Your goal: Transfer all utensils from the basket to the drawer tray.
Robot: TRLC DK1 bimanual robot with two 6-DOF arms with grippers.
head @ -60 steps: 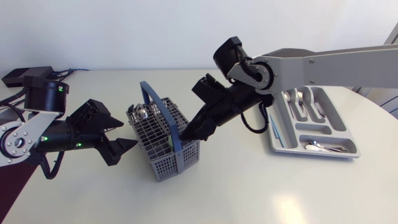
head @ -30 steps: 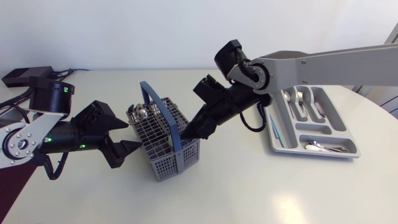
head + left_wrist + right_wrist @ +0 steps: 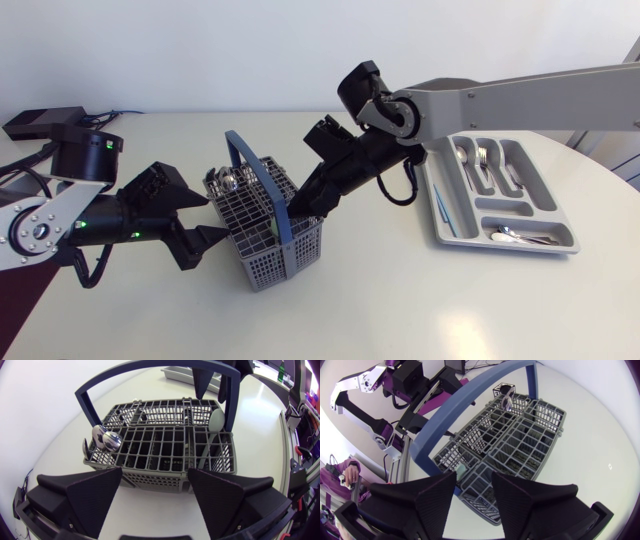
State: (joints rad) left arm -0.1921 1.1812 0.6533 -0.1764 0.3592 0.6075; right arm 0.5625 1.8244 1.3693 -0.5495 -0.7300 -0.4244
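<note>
A grey wire basket (image 3: 285,258) with a blue handle (image 3: 262,180) stands mid-table. Two spoons (image 3: 222,182) stick up at its far left corner. My left gripper (image 3: 212,216) is open at the basket's left side; in the left wrist view its fingers (image 3: 90,497) point at the near wall of the basket (image 3: 160,447), apart from it. My right gripper (image 3: 300,205) hangs over the basket's right side, open, nothing between its fingers (image 3: 437,497). Just under it a single spoon (image 3: 216,420) stands in a cell. The grey drawer tray (image 3: 545,190) lies at the right.
The tray holds forks and spoons (image 3: 480,158) in its far compartments, a spoon (image 3: 510,236) in the front one and a thin blue piece (image 3: 441,205) along its left side. My right arm (image 3: 520,95) spans over the tray.
My left gripper has crept a little closer to the basket. My right gripper has shifted slightly left over the basket's right side.
</note>
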